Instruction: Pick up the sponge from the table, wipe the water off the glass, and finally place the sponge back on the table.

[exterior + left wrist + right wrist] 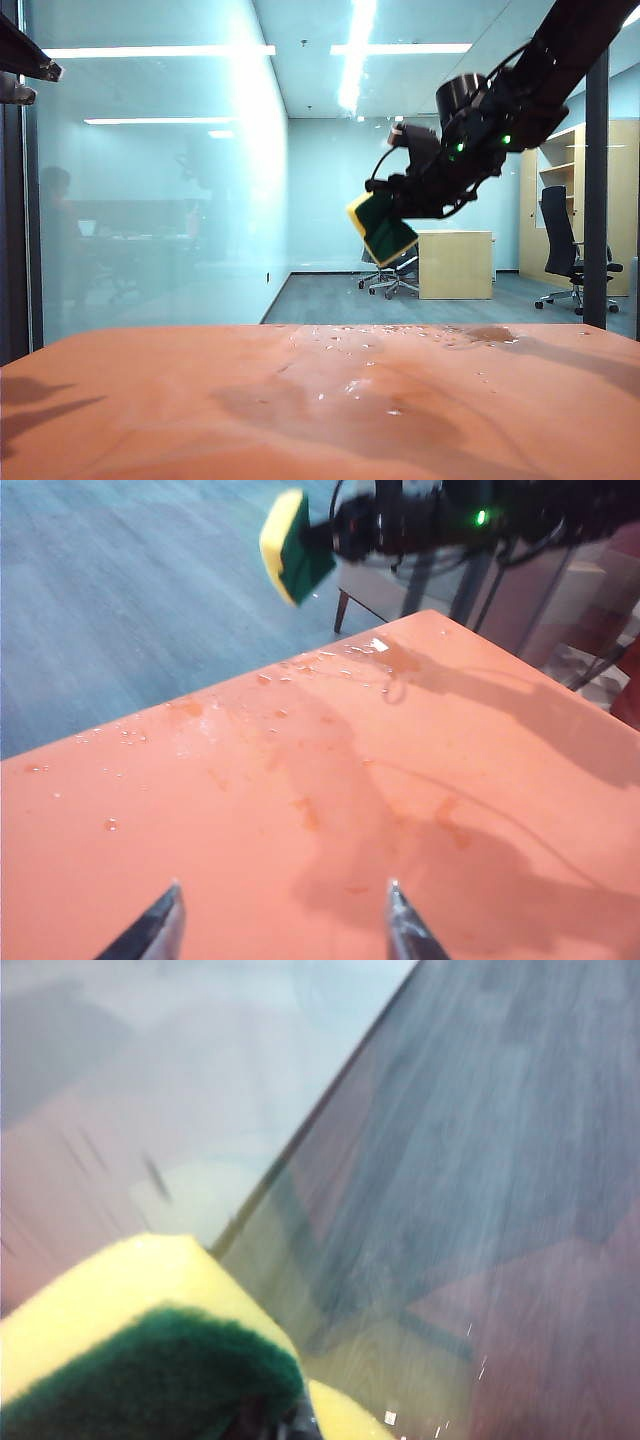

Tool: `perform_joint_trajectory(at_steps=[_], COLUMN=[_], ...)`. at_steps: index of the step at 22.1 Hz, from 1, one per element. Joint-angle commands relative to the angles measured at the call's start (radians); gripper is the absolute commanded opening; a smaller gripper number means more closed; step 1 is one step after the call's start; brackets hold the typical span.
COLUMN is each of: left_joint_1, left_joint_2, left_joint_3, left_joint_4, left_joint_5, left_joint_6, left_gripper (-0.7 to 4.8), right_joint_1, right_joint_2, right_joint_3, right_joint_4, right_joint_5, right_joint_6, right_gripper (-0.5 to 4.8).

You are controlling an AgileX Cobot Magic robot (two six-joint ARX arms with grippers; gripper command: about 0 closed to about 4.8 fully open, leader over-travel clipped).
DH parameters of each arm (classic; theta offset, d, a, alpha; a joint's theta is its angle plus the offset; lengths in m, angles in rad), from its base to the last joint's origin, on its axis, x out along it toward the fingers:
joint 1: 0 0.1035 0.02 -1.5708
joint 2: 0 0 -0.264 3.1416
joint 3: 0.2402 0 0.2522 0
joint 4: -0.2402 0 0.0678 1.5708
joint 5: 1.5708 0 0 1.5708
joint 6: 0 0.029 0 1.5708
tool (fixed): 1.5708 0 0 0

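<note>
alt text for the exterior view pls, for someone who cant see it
The right gripper holds a yellow and green sponge high up at the glass, jaws shut on it, well above the orange table. Water droplets and a wet patch glisten on the tabletop below. Only a dark bit of the left arm shows at the upper left edge.

- Desk (150, 400) top carries nothing solid, only water (360, 385) droplets and a wet patch at the far edge; free passage across it.
- Glass (150, 180) stands along the desk's far edge, blocking any reach beyond.
- Right end effector (400, 215), clamped on the sponge (383, 228), hangs high up at the glass, filling the upper right airspace.
- Left end effector (280, 925), jaws spread, sits high over the near desk, open surface ahead.
</note>
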State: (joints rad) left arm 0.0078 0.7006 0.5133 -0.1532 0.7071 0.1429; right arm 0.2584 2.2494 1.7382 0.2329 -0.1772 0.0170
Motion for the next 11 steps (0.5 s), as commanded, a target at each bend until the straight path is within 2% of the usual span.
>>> perform_joint_trajectory(at_steps=[1,11], left_joint_1=[0.000,0.000], left_joint_2=[-0.001,-0.001], left_joint_3=[0.001,0.001], left_joint_4=[0.013,0.012], left_joint_5=[0.004,0.004], left_joint_6=[0.007,0.007], left_gripper=[2.55,2.55], right_joint_1=[-0.008,-0.008], right_joint_2=[-0.070,-0.135], right_joint_3=[0.013,0.014], right_joint_4=[0.085,0.080], right_joint_5=[0.022,0.022], right_joint_6=[-0.023,-0.041], right_gripper=[-0.09,-0.09])
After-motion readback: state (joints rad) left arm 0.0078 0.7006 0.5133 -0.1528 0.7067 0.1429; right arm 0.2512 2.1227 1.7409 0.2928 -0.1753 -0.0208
